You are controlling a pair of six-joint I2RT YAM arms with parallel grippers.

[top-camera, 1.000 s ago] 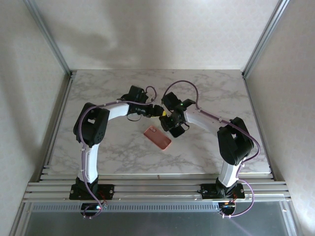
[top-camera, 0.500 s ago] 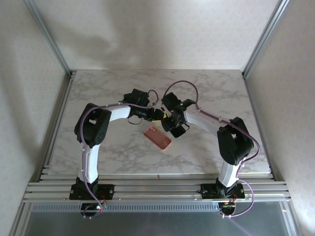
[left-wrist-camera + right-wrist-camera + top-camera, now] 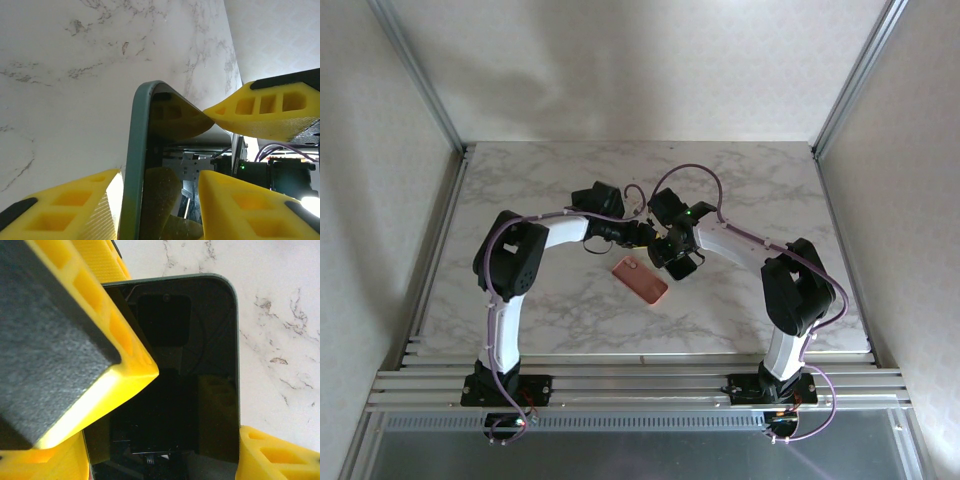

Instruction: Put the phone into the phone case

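Phone (image 3: pixel 200 365), stiff and slick, is being edge-pinched by right gripper (image 3: pixel 197 407), seemingly straddled unclamped by left gripper (image 3: pixel 160 185), near phone case (image 3: pixel 640 280).

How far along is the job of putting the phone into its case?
Done: the phone looks picked up, gripped by the right end effector. In hand: the left end effector brackets its edge, jaws not clamped yet. Remaining: the pink phone case lies empty on the table; the phone must go in.

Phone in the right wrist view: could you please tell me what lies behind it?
The marble table shows past the top and right edges of the phone; whatever lies directly behind it is covered.
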